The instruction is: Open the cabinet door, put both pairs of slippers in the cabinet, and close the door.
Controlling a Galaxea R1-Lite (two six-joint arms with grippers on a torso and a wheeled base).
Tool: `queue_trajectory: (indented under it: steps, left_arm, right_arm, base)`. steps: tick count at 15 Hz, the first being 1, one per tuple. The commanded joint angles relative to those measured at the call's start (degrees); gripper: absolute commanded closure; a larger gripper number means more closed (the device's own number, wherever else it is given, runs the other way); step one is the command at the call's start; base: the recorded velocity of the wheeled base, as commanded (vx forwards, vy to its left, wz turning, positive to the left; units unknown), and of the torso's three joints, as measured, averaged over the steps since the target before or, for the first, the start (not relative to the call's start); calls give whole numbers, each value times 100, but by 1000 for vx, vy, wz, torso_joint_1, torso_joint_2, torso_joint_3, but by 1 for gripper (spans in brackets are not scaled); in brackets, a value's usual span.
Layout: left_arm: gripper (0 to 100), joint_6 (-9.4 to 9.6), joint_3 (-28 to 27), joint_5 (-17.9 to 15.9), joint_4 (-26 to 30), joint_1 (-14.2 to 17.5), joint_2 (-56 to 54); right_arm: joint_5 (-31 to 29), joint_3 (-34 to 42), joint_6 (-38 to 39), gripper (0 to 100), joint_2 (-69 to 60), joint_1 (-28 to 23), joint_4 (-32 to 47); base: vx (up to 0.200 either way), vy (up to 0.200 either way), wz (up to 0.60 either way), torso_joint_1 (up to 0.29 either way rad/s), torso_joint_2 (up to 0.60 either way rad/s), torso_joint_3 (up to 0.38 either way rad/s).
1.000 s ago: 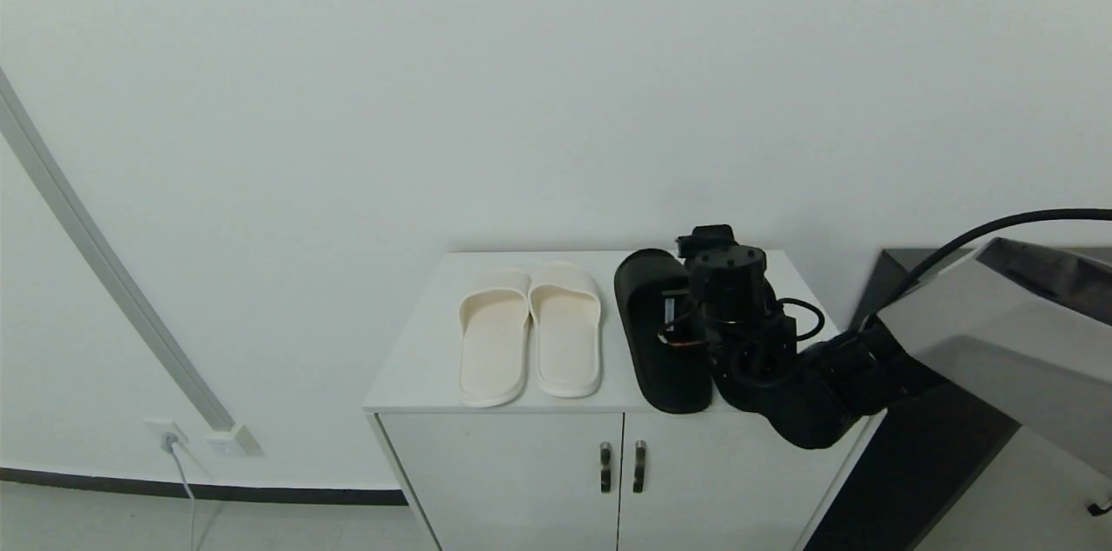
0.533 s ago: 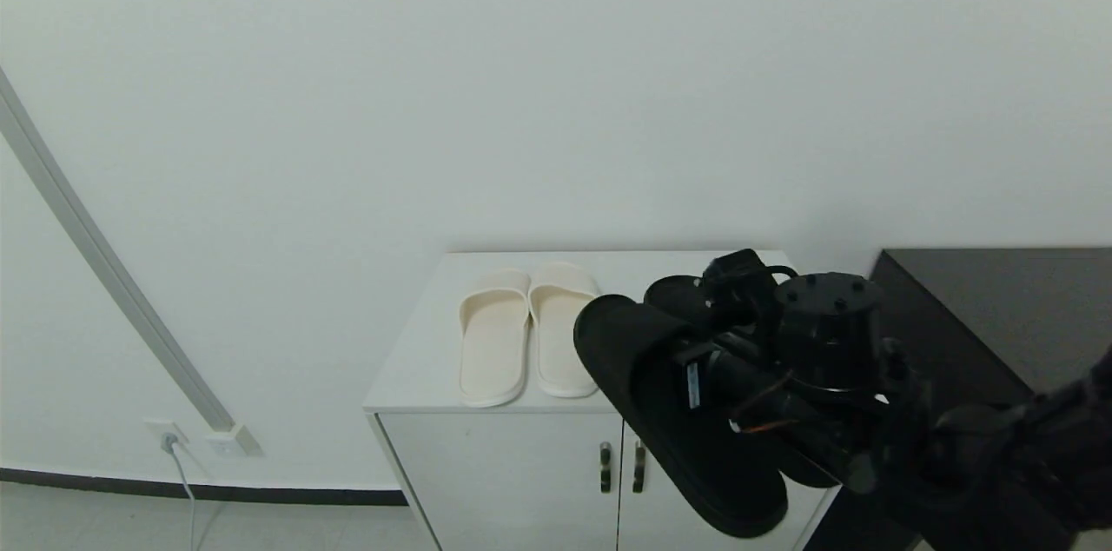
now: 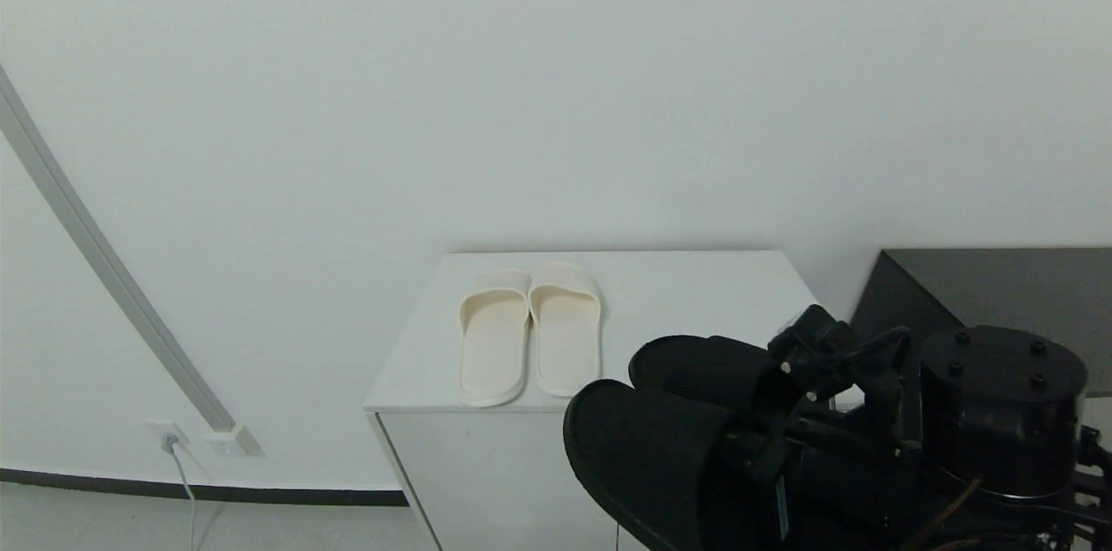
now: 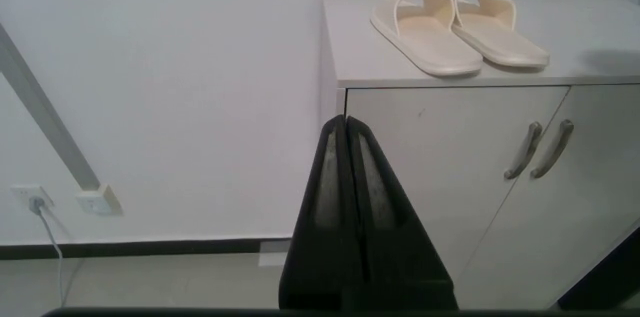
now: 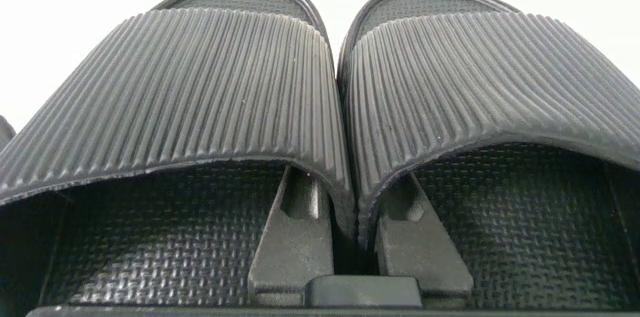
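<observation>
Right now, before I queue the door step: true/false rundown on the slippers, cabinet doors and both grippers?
1. The black slippers lie on the cabinet top. False: the right gripper holds the pair up off the cabinet, its fingers inside the slippers and pinching the two inner sides together.
2. The white slippers lie side by side on the cabinet top. True.
3. The cabinet doors are open. False: both are shut, with the handles together at the middle.
4. The left gripper is shut and holds nothing. True.
</observation>
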Motion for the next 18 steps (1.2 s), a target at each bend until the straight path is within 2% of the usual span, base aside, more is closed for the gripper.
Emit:
queue_trajectory:
  steps: [1, 7, 18]
  left_arm:
    - [100, -2, 1, 0, -1, 0, 7]
    - [100, -2, 1, 0, -1, -9, 7]
    - [100, -11, 1, 0, -1, 0, 7]
  right_arm:
    - [5, 29, 2, 100, -88, 8, -4]
    - [5, 82, 2, 100, -88, 8, -4]
    - [14, 196, 10, 100, -53, -36, -31]
  base:
    - [0, 0, 0, 0, 0, 0]
    - [-200, 0, 0, 2, -2, 3]
    - [0, 0, 0, 0, 0, 0]
